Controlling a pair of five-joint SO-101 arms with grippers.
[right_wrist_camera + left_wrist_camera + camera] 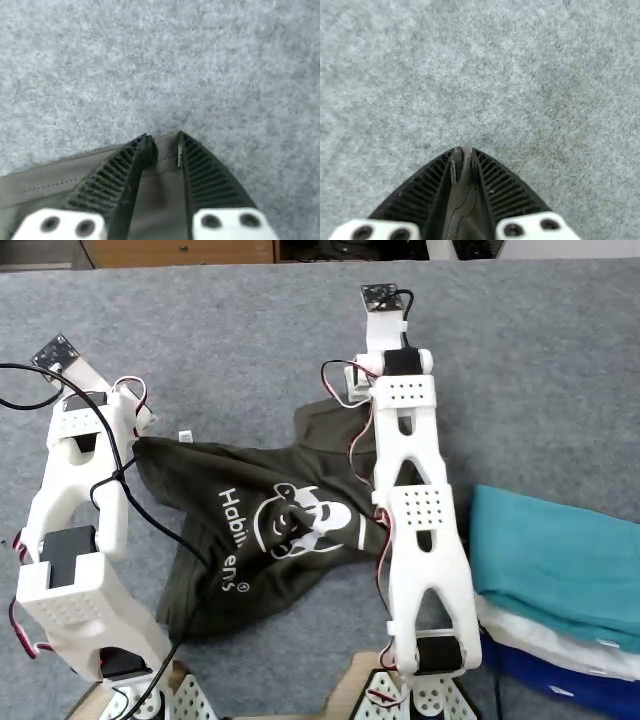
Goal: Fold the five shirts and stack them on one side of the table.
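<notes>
Left end effector [463,151] clamping dark shirt [305,575], right end effector [164,141] apparently likewise

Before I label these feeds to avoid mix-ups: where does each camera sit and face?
High: overhead, facing down at table, left arm, right arm, dark shirt, folded stack.
Left wrist: on left arm, facing table along left pincer, shut on dark shirt.
Right wrist: likewise on right arm; right pincer shut on dark shirt.
Shared: dark shirt, table.

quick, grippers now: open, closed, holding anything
left gripper: closed, pinching dark shirt fabric
right gripper: closed on an edge of the same shirt
</notes>
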